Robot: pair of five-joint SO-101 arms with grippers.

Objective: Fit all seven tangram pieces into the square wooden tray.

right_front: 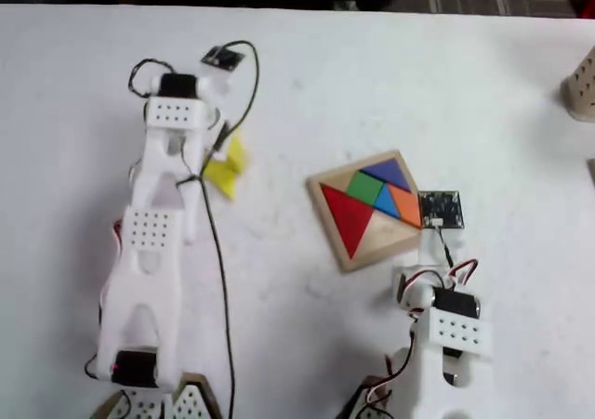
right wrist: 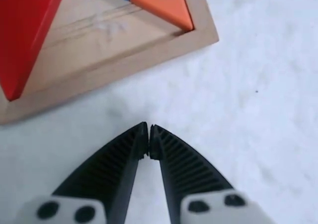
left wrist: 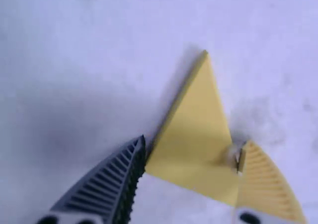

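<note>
The square wooden tray (right_front: 327,229) lies right of centre, with red (right_front: 349,216), green (right_front: 365,189), purple (right_front: 390,173), blue (right_front: 385,202) and orange (right_front: 405,205) pieces in it. Part of its floor near the front corner is bare. A yellow triangle (right_front: 228,165) sits apart on the table to the left of the tray. My left gripper (left wrist: 191,154) is shut on that yellow triangle (left wrist: 194,134), which lies flat on the table. Just off the tray's near rim (right wrist: 164,52), my right gripper (right wrist: 149,132) rests shut and holds nothing.
A black cable (right_front: 223,280) runs down the table beside the left arm. A beige perforated object (right_front: 581,89) stands at the far right edge. Bare white table stretches between the yellow triangle and the tray.
</note>
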